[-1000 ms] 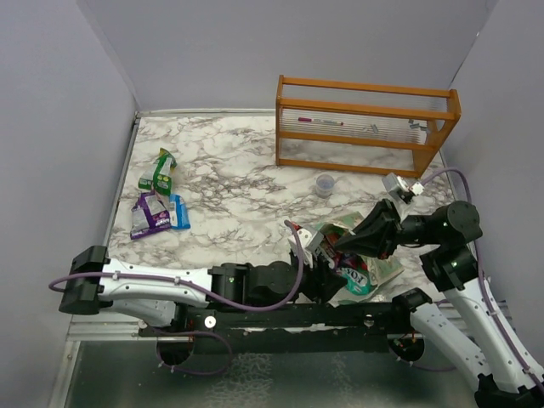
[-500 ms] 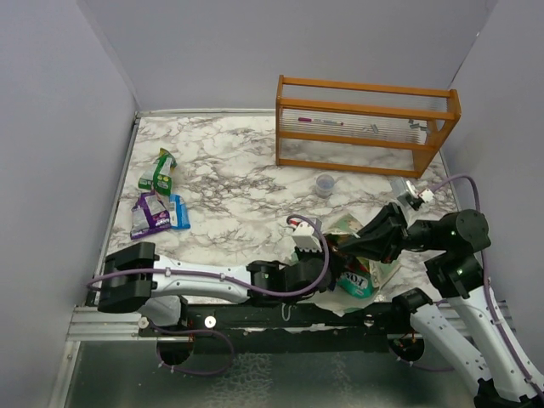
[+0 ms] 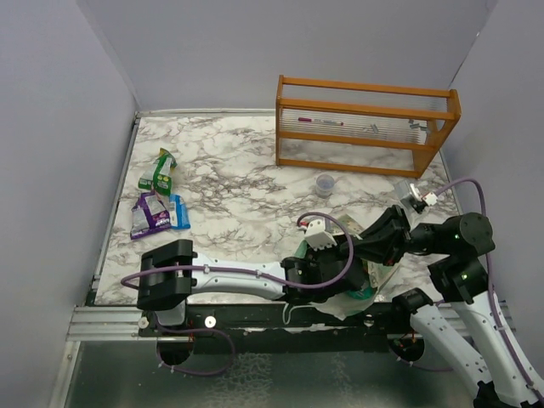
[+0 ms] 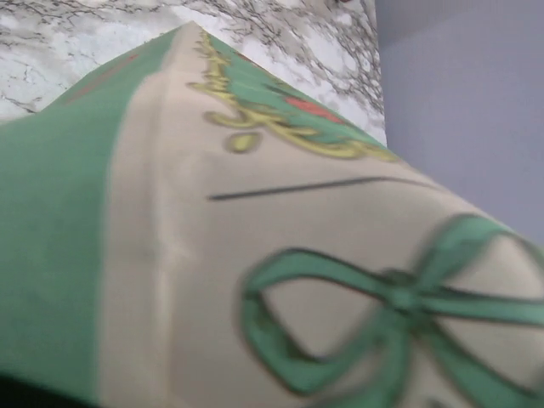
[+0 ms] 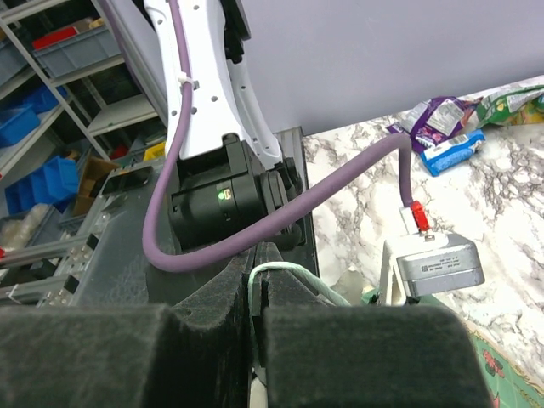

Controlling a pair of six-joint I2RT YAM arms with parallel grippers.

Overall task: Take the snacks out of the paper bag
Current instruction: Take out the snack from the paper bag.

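You had the right gripper [image 5: 257, 293] closed almost completely. Its dark padded fingers [image 5: 127, 357] were pressed together on the thin white string handle [image 5: 280, 274], which looped up out of the slit between them. That handle belonged to the small pale mint-green paper bag [image 3: 384, 274]. The bag sat on the white marble-patterned table [image 3: 238, 170], on the near side of the orange wooden rack [image 3: 365, 123], below its middle and close to the arms' bases.

Your left gripper [image 3: 336, 265] was at the bag too, just left of the right gripper [image 3: 367, 249]. Its wrist camera was filled by the bag's green-and-cream printed paper with a bow pattern [image 4: 280, 255]. No fingers appeared there, so I cannot tell how its jaws stood.

Three glossy packets lay on the table well to the left of the rack. A green packet [image 3: 160, 170] was nearest the rack's level. A purple packet [image 3: 150, 214] and a blue packet [image 3: 178, 212] touched each other nearer the bases. A small clear cup [image 3: 325, 183] stood just in front of the rack.
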